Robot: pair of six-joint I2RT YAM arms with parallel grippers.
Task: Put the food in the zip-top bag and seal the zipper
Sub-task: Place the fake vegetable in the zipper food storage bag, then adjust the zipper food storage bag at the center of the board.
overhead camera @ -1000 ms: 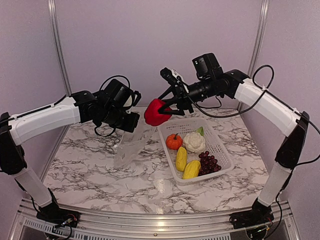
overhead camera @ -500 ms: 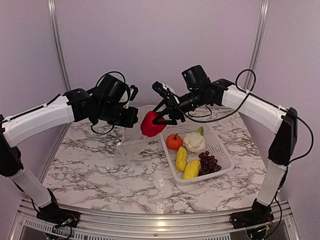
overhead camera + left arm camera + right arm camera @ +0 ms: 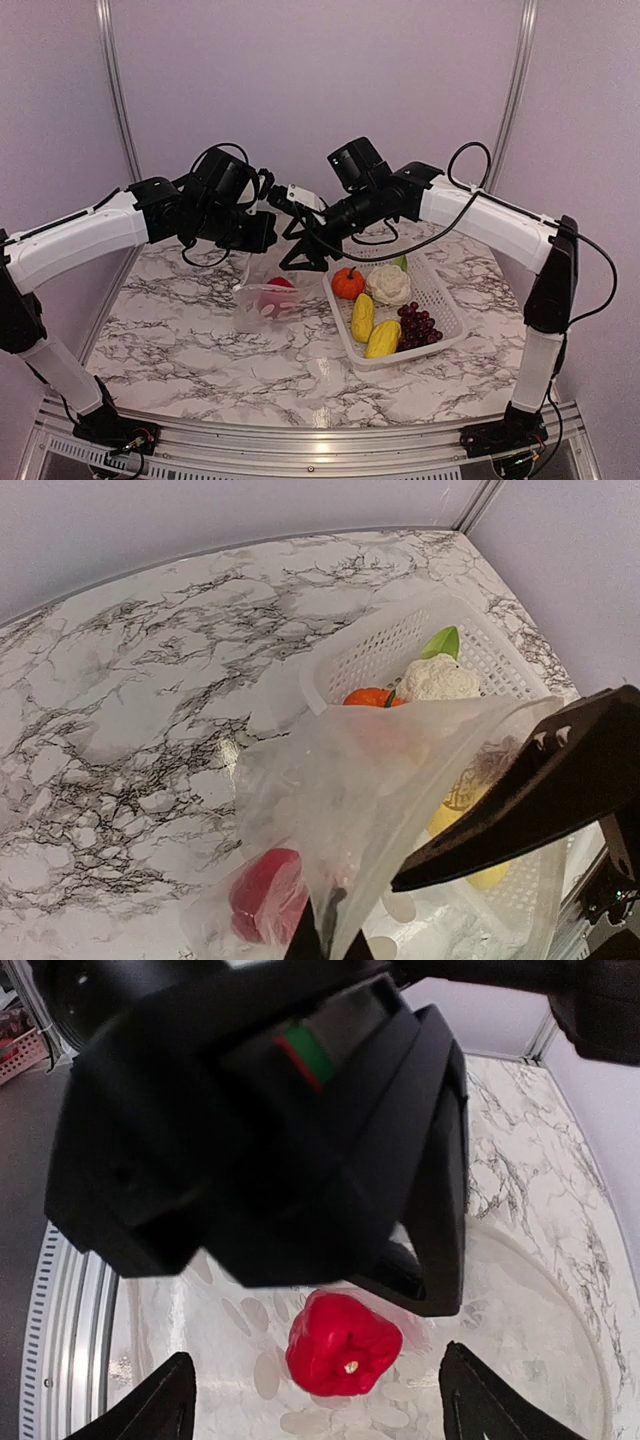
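Hanging from the L gripper (image 3: 320, 938), the zip-top bag (image 3: 262, 305) – clear, white-dotted – droops down to the marble table (image 3: 170, 340). Its lower end rests there, just left of the basket (image 3: 445, 300). L pincer is closed tight on the bag's upper edge, plastic pinched between the fingers. Bag mouth is open, facing up toward the R gripper (image 3: 305, 262).

Red pepper (image 3: 343, 1345) lies inside the bag, down at the bottom. From overhead it shows through the plastic as a red patch. R wrist cam looks straight down the mouth onto it.

R gripper hovers just above the mouth, close beside the L gripper. Its fingers (image 3: 150, 1410) are spread wide w/ nothing between them, and they are clear of the pepper.

Rest of the food sits in the white perforated basket, right of the bag:
- pumpkin (image 3: 348, 283) at the far-left end
- cauliflower (image 3: 388, 285) just beside it, green leaf behind
- two yellow pieces (image 3: 362, 317) along the left side, toward the near end
- grapes (image 3: 420, 325) right of the yellow ones

Zipper: the strip along the mouth edge is too faint to pick out for sure – prob. unsealed, as the mouth gapes round in the R wrist view.
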